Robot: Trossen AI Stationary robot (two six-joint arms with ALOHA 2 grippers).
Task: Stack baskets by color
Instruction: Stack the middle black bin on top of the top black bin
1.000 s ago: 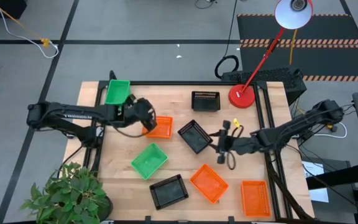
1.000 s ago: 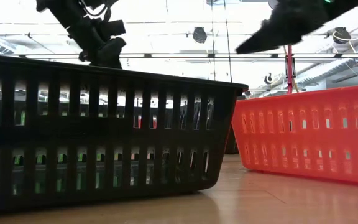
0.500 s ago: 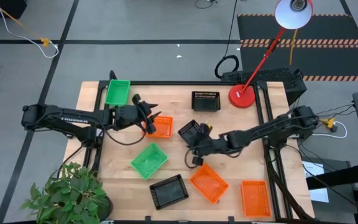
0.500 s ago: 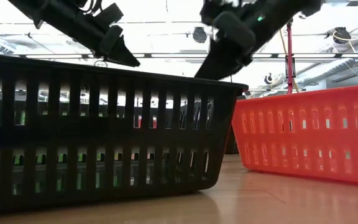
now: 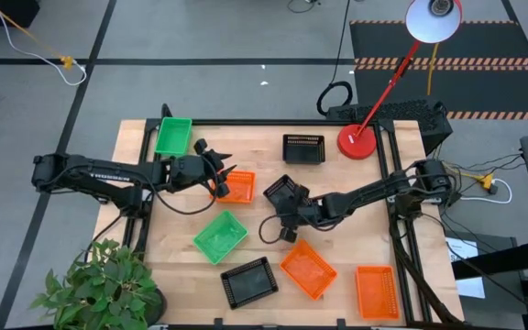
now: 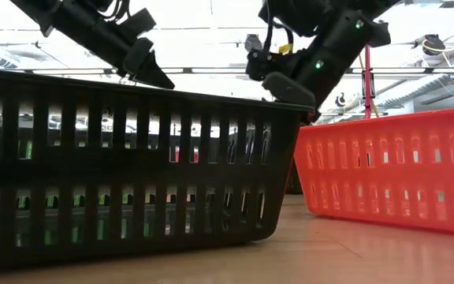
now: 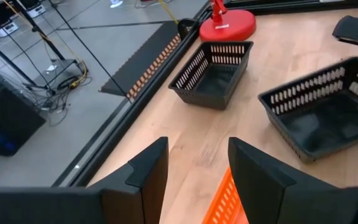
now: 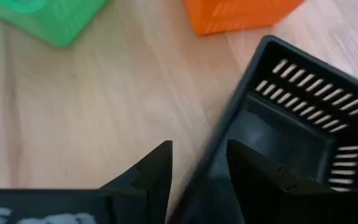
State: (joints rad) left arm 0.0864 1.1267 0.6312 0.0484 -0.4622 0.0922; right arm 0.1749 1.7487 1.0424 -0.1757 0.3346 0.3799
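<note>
Baskets lie scattered on the wooden table. My right gripper (image 5: pixel 280 214) is open at the near side of the middle black basket (image 5: pixel 283 193). In the right wrist view one finger (image 8: pixel 157 171) stands outside the basket's wall (image 8: pixel 225 134) and the other (image 8: pixel 253 174) over its inside. Whether they touch it does not show. My left gripper (image 5: pixel 225 174) is open and hovers over the far left edge of an orange basket (image 5: pixel 238 187), whose rim (image 7: pixel 224 199) shows between its fingers.
Green baskets lie far left (image 5: pixel 172 135) and near left of middle (image 5: pixel 220 235). Another black basket (image 5: pixel 302 148) sits at the far side by the red lamp base (image 5: pixel 357 141), and a third (image 5: pixel 248 281) by the near edge. Two orange baskets (image 5: pixel 307 269) (image 5: pixel 376 291) lie near right.
My right gripper has swept toward the table's left and down, arriving at the middle black basket's near side and rolling as it came. My left gripper has stayed over the orange basket and tipped up a little. No basket has moved.
</note>
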